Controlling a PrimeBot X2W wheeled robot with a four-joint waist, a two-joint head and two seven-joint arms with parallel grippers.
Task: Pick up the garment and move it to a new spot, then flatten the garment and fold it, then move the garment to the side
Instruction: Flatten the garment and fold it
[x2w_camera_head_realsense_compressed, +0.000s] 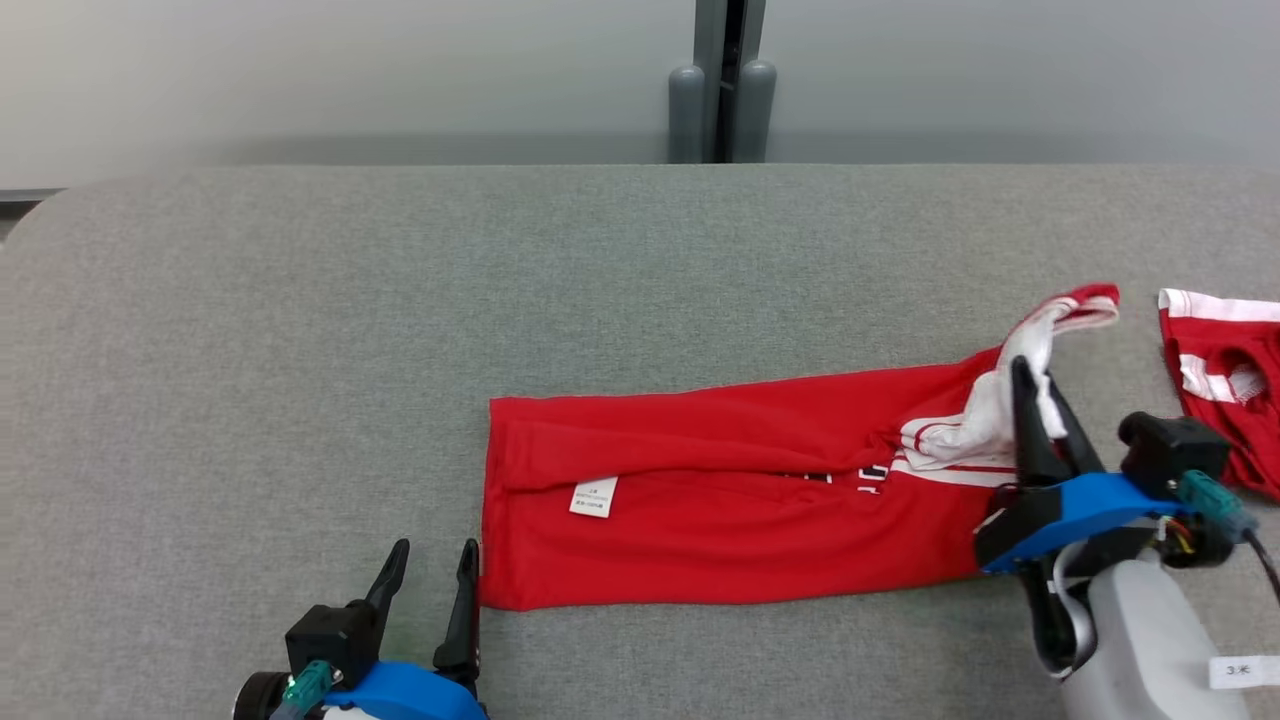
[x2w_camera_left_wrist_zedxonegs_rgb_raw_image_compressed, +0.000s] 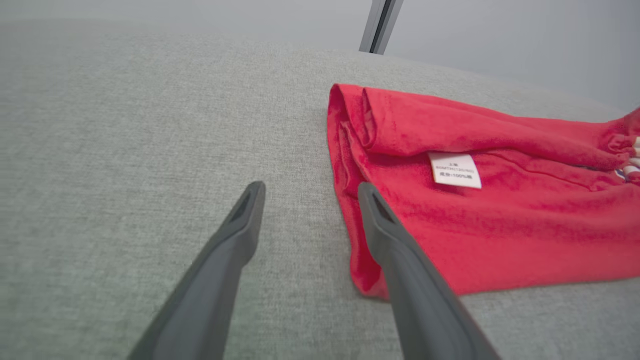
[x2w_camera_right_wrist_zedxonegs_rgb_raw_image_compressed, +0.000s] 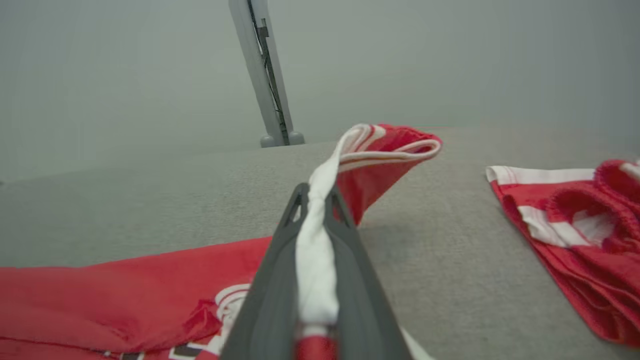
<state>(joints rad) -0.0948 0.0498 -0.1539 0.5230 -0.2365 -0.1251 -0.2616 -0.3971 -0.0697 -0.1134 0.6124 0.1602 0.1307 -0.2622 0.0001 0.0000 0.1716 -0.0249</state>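
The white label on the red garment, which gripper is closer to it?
Left. The left gripper sits open by the end of the red garment, close to the white label; the right gripper grips its opposite, white-trimmed end.

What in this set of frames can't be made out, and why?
- Dark lettering on the red garment: head view, mostly tucked under a fold.
- Care label text: too small in the head view, blurred in the left wrist view.
- Second red-and-white garment: cut off by the right edge in the head and right wrist views.
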